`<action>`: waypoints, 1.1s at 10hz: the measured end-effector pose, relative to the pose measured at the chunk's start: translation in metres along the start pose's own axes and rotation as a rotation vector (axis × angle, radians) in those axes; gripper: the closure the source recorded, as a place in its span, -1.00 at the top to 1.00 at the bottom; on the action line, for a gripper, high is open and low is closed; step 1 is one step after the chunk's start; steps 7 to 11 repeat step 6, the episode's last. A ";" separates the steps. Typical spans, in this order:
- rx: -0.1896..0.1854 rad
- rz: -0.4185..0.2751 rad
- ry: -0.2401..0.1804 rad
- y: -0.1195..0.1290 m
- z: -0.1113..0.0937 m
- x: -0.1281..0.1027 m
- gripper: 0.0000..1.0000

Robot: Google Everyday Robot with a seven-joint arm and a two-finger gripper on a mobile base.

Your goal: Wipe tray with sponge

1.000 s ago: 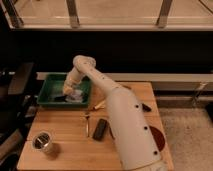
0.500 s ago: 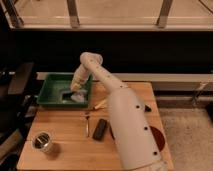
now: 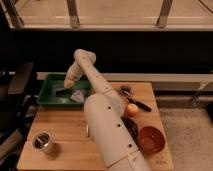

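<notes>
The green tray (image 3: 50, 95) sits at the back left of the wooden table. The sponge (image 3: 76, 96), a small pale pad, lies inside the tray towards its right end. My gripper (image 3: 68, 84) hangs over the middle of the tray, just left of the sponge and slightly above it. I cannot tell if it touches the sponge. My white arm (image 3: 102, 115) reaches from the front of the view up and over to the tray.
A metal cup (image 3: 42, 141) stands at the table's front left. A red-brown bowl (image 3: 151, 139), an orange ball (image 3: 131, 110) and a black-handled tool (image 3: 134, 97) lie on the right. A dark chair (image 3: 17, 90) stands left of the table.
The arm's upper joint has swung to the left and risen. The gripper has shifted a little along the tray, and the sponge stays in the tray's right part.
</notes>
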 end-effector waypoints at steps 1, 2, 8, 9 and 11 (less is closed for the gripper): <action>-0.007 -0.008 -0.004 0.004 0.001 -0.003 -1.00; -0.021 -0.017 -0.007 0.017 0.001 -0.007 -1.00; -0.052 0.007 0.029 0.061 -0.014 0.001 -1.00; -0.052 0.007 0.029 0.061 -0.014 0.001 -1.00; -0.052 0.007 0.029 0.061 -0.014 0.001 -1.00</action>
